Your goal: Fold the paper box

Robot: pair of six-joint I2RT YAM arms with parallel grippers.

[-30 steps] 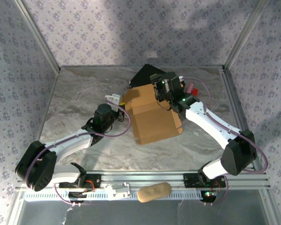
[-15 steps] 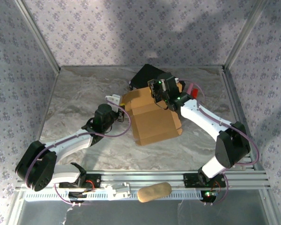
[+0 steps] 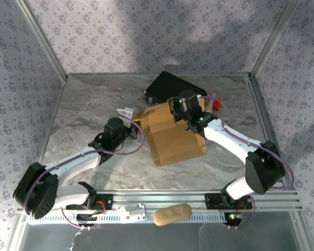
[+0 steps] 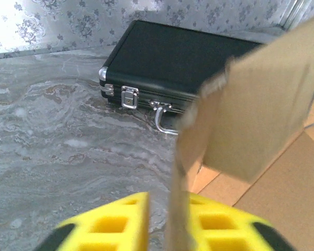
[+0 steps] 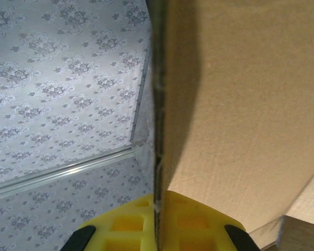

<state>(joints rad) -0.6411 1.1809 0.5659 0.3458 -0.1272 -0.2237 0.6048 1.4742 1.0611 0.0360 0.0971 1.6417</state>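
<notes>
The paper box [image 3: 174, 137] is a tan cardboard sheet with raised flaps in the middle of the table. My right gripper [image 3: 180, 112] is at its far edge. In the right wrist view the yellow fingers [image 5: 131, 222] are shut on a thin cardboard wall [image 5: 235, 104], and the right gripper [image 5: 158, 203] pinches its edge. My left gripper [image 3: 135, 117] sits at the box's left corner. In the left wrist view a flap [image 4: 251, 104] stands upright between the jaws of the left gripper [image 4: 167, 204]. The flap leans on the right finger [image 4: 225, 222], with a gap to the left one.
A black case [image 3: 170, 88] with metal latches [image 4: 129, 97] lies just behind the box. A small red object [image 3: 214, 102] sits right of the case. Patterned walls and metal posts enclose the table. A tan rounded object [image 3: 172, 214] rests on the front rail.
The right gripper has closed on the box's far flap and drawn slightly nearer. The left gripper's jaws have parted from the flap they pinched. The box shifted a little.
</notes>
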